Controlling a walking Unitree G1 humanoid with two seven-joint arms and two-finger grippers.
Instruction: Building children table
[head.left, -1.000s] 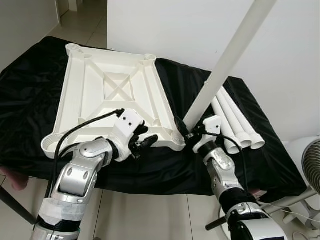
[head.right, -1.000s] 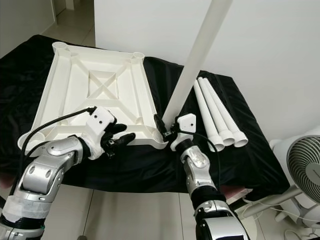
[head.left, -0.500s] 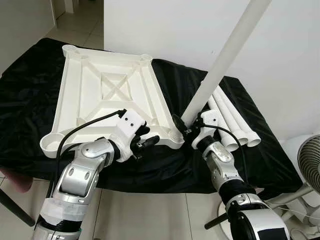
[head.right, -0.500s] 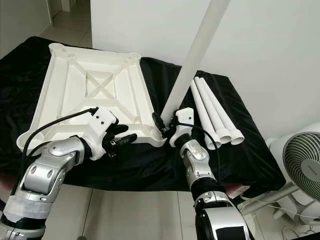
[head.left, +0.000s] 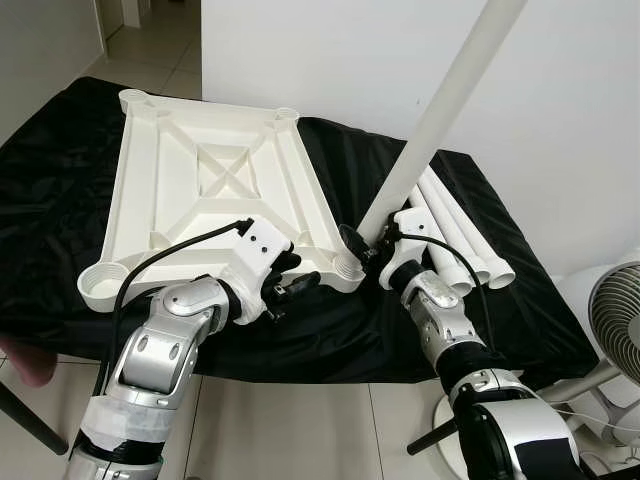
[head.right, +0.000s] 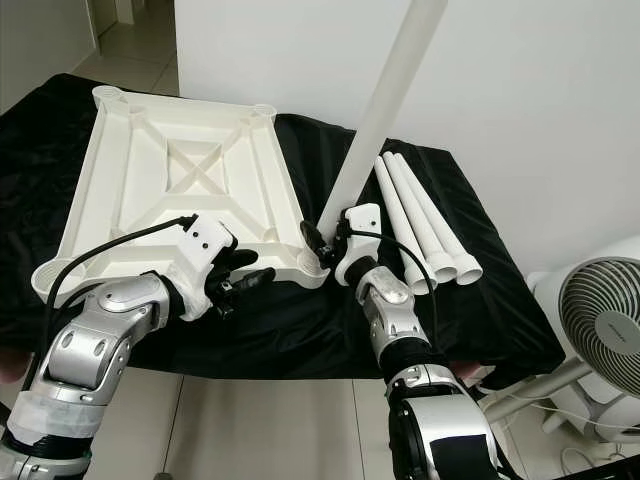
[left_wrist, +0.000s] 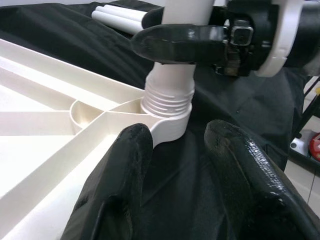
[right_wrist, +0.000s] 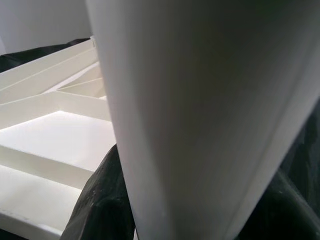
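Note:
A white tabletop (head.left: 210, 200) lies upside down on a black cloth. My right gripper (head.left: 368, 245) is shut on a long white leg (head.left: 440, 110) that leans up and to the right. In the left wrist view the leg's threaded end (left_wrist: 167, 97) sits in the near right corner socket (left_wrist: 167, 127), with the right gripper's black fingers (left_wrist: 180, 37) clamped just above it. My left gripper (head.left: 290, 280) is open at the tabletop's near edge, left of that corner, holding nothing. The leg (right_wrist: 200, 100) is very close in the right wrist view.
Three spare white legs (head.left: 455, 235) lie side by side on the black cloth (head.left: 50, 180), right of the tabletop. A white fan (head.left: 615, 320) stands on the floor at the far right. A white wall rises behind the table.
The right gripper has turned a little, with the leg's lower end still at the corner socket. The left gripper has stayed by the near edge. The camera has shifted slightly.

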